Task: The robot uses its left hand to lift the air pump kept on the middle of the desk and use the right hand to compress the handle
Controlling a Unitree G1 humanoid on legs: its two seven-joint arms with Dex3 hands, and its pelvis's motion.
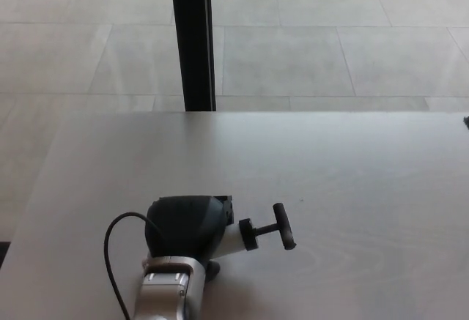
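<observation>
My left hand (185, 230) is shut around the air pump (234, 236), low over the near part of the grey desk (330, 181). Only the pump's white barrel end, its black collar and the black T-handle (282, 225) stick out to the right of the hand. The handle stands out on a short rod, free, with nothing touching it. The rest of the pump body is hidden under my fingers. My right hand is almost wholly out of the picture; only a tiny dark tip shows at the right edge.
A black vertical post (192, 38) stands behind the desk's far edge, left of centre. Beyond it is a pale tiled floor (330, 49). A black cable (110, 250) loops from my left wrist.
</observation>
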